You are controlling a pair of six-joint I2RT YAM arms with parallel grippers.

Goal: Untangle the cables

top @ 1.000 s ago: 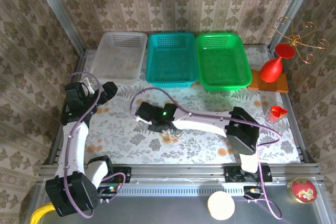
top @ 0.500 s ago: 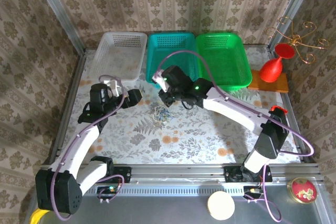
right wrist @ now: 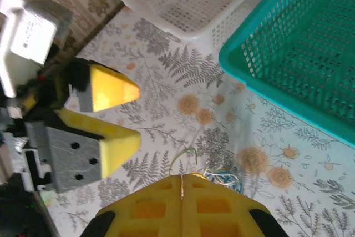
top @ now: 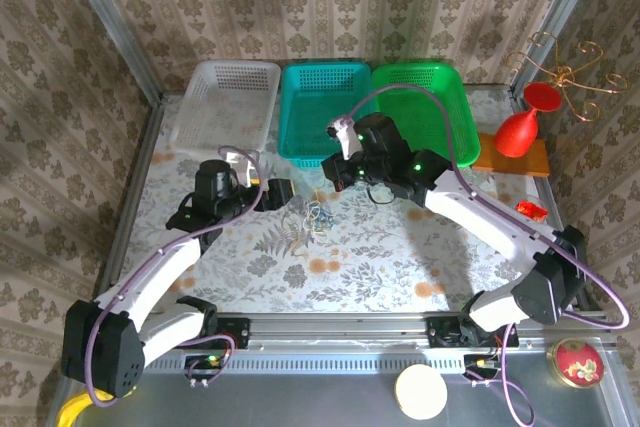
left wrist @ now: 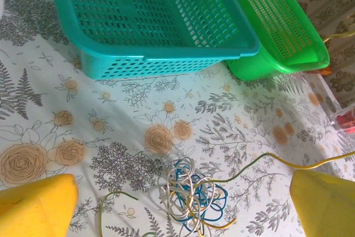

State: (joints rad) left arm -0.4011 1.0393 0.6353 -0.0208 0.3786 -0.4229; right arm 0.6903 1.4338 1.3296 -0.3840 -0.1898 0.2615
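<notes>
Starting at the left: a white basket (top: 235,67) sits at the far-left corner of the surface (top: 400,257), well beyond the left fingers (left wrist: 39,203). Those left fingers are spread wide and holding nothing. They're aimed at the cables (left wrist: 191,195), which lie on the surface just ahead of the tips, roughly centred in the gap.

The cables are mostly one loose, roundish knot of white, blue and yellow-green loops, so the knot itself has no real long axis. The loose ends do have a direction. In the left wrist view one yellow-green strand trails out toward the finger on the left side. A longer yellow strand runs the opposite way, passing just beyond the tip of the other finger and off the edge of the view.

Next comes a teal basket (top: 330,155), beyond the knot as seen from the left fingers. The right fingers (right wrist: 183,209) are pressed tight together with a thin strand of the cables pinched in the seam. The knot sits just past their tips and a bit to one side.

From above, the right fingers hang close in front of the teal basket's near wall, and the knot lies between the two sets of fingers. A green basket (top: 425,159) sits behind the right wrist, right up against the teal one.
</notes>
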